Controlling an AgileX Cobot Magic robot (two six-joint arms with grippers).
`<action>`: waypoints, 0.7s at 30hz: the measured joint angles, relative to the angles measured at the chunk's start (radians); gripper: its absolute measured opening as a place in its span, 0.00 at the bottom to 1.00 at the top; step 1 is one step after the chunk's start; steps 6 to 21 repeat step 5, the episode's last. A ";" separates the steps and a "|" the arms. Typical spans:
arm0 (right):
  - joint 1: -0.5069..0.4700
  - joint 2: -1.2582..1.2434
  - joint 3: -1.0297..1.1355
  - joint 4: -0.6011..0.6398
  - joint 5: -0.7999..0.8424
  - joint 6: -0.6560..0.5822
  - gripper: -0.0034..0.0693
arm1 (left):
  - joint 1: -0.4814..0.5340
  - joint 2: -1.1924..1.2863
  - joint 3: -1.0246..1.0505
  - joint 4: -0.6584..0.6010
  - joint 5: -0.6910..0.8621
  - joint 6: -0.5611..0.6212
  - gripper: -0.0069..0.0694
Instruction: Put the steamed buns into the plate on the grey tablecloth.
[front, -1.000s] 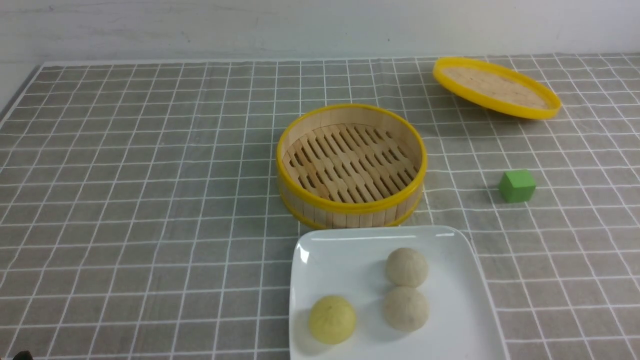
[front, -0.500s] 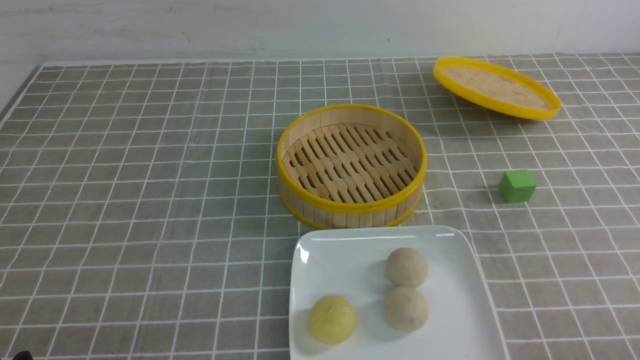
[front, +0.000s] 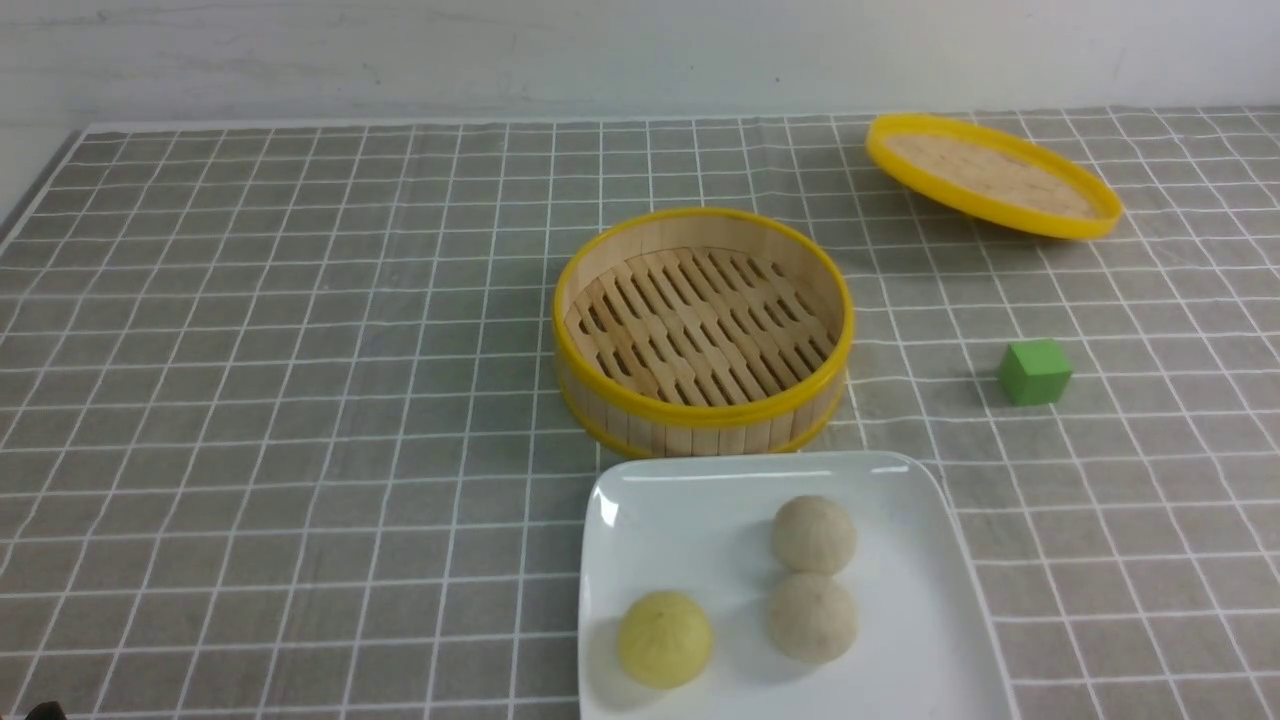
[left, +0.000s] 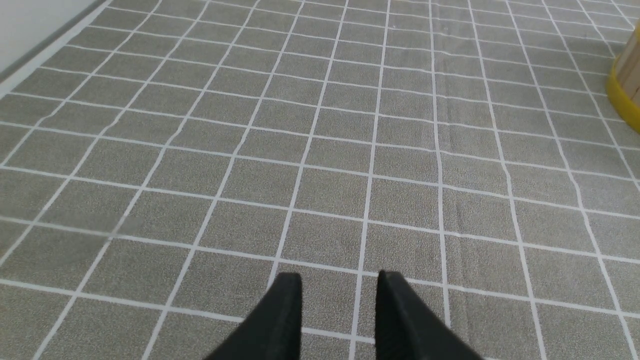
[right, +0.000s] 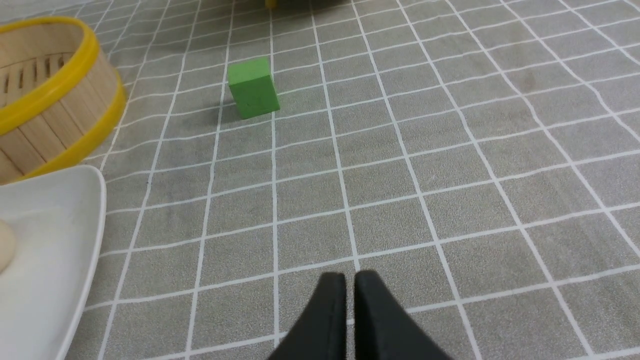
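Two pale steamed buns (front: 812, 578) sit touching each other on the white plate (front: 930, 640) at 6 o'clock on the grey tablecloth (front: 250, 400), a yellow bun (front: 664, 638) at their 8 o'clock; no writing is legible on any item. Bamboo steamer (front: 700, 330) lies at the plate's 12 o'clock, green cube (front: 1034, 372) at 2 o'clock, lid (front: 990, 175) at 1 o'clock. Left gripper (left: 339, 282) fingers apart, holding nothing; right gripper (right: 349, 281) fingers nearly together, holding nothing.

Staged tabletop: grey tablecloth (front: 300, 350) against bare wall (front: 600, 50) (no furnishings)
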 joint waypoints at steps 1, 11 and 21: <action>0.000 0.000 0.000 0.000 0.000 0.000 0.11 | 0.000 0.000 0.000 0.000 0.000 0.000 0.41; 0.000 0.000 0.000 0.000 0.000 0.000 0.12 | 0.000 0.000 0.000 0.000 0.000 0.000 0.41; 0.000 0.000 0.000 0.000 0.000 0.000 0.12 | 0.000 0.000 0.000 0.000 0.000 0.000 0.41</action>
